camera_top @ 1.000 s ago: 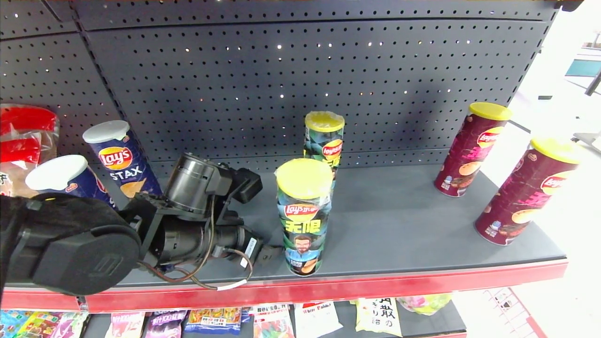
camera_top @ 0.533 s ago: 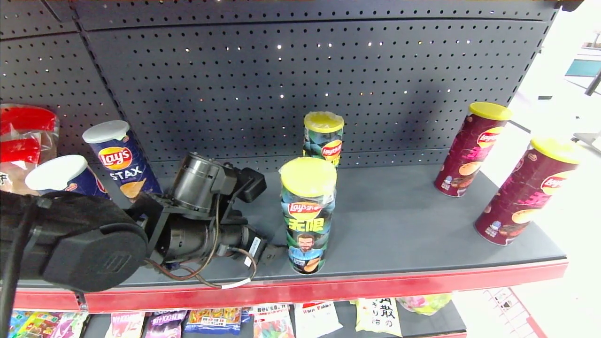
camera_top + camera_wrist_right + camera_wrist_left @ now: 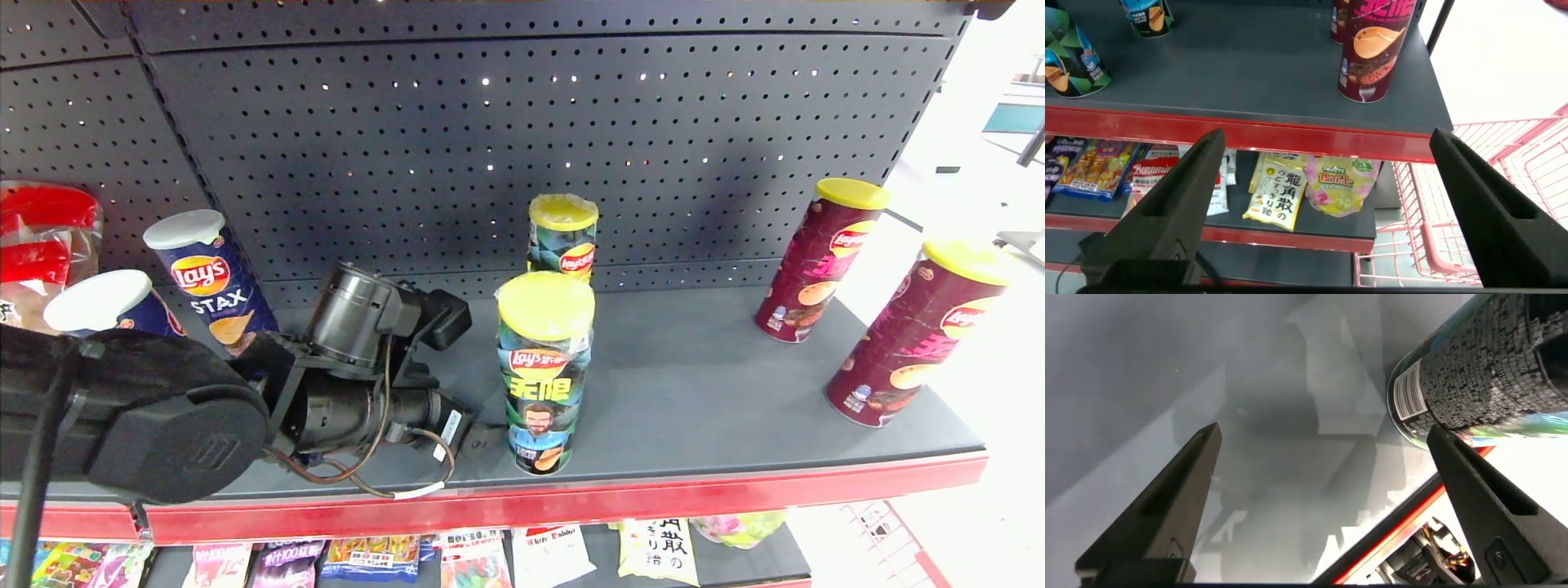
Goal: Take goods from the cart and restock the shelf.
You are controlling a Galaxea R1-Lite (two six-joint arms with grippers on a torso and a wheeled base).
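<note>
Far left, the blue cans stand one behind the other on the shelf. Now the left gripper, low on the deck, jaws spread wide and holding nothing. The green can stands upright just beside one finger, close to the red front lip, its twin behind. Danger here, I'd say: a careless pull-out clips that tall can's base and tips it over the edge. Maroon cans further right; right gripper gaping too, out front by the cart
</note>
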